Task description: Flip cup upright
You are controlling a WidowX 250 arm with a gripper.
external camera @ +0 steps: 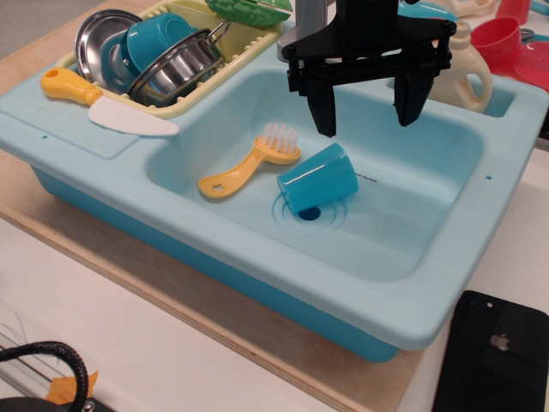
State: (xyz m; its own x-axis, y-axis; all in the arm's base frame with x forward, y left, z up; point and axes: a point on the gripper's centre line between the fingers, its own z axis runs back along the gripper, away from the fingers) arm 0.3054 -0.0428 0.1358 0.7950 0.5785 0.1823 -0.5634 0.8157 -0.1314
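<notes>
The small teal-blue plastic tumbler (317, 178) lay on its side in the light-blue toy sink basin (412, 215), over the drain, just beside a yellow-handled white-bristled brush (253, 160). The black claw (367, 113) hung above it, fingers spread, gripping nothing.

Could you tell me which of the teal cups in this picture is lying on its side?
The cup in the sink basin, beside the yellow brush, lies on its side. The other teal cup sits nested among steel bowls in the rack.

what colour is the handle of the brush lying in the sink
Yellow; the brush has white bristles, shown best in the only view, observation.image.
</notes>
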